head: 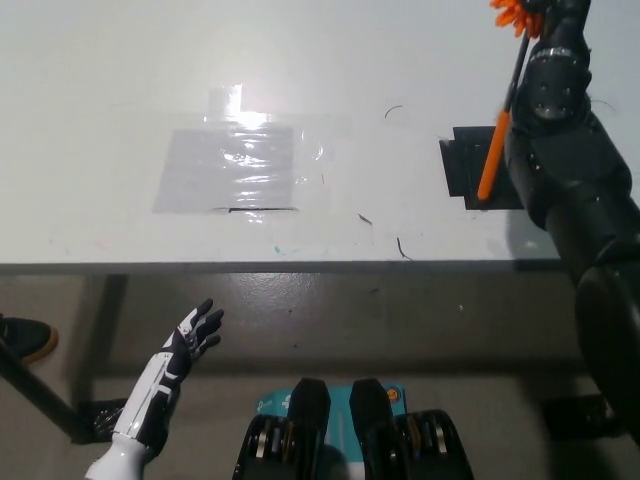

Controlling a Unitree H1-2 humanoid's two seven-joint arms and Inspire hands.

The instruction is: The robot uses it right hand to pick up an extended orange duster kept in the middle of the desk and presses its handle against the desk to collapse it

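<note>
One white left hand point(190, 338) hangs at the lower left below the desk point(100, 150) edge, fingers spread and grasping nothing. On the desk's middle lies a shiny clear tape patch point(235, 165); further right sits a black tape square point(470, 170). Over that square the orange duster point(492, 150) stands tilted, handle end down at the square, orange head at the top edge. Beside it is the black right hand point(550, 90); whether it clasps the duster I cannot tell.
</note>
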